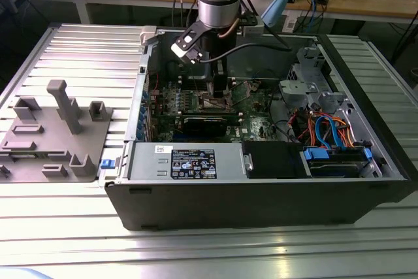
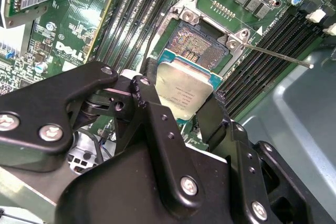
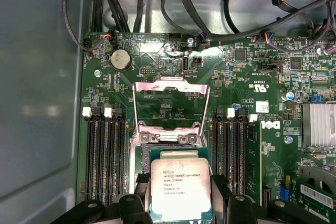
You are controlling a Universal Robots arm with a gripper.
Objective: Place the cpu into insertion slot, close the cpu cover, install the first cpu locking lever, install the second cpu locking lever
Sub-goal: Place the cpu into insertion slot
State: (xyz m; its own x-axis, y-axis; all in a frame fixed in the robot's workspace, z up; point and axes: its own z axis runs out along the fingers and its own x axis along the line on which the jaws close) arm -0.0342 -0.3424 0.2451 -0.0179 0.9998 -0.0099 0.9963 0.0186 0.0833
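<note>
Memory slots (image 3: 105, 156) crowd the socket on both sides, and the cpu cover (image 3: 170, 103) stands flipped open beyond it. The claw (image 3: 180, 205), narrowly parted, clamps the cpu (image 3: 180, 187) partly over the bare insertion slot (image 2: 202, 43).

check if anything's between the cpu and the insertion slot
Nothing visible does. The fingers hold the cpu just over the insertion slot, which lies bare, and the cpu cover stands open, away from it.

insertion slot (image 2: 197, 43): uncovered, cpu (image 2: 184, 90) in gripper (image 3: 179, 195) overhangs one edge | cpu cover (image 3: 171, 83): raised clear | memory slots (image 3: 105, 161): flank both sides
</note>
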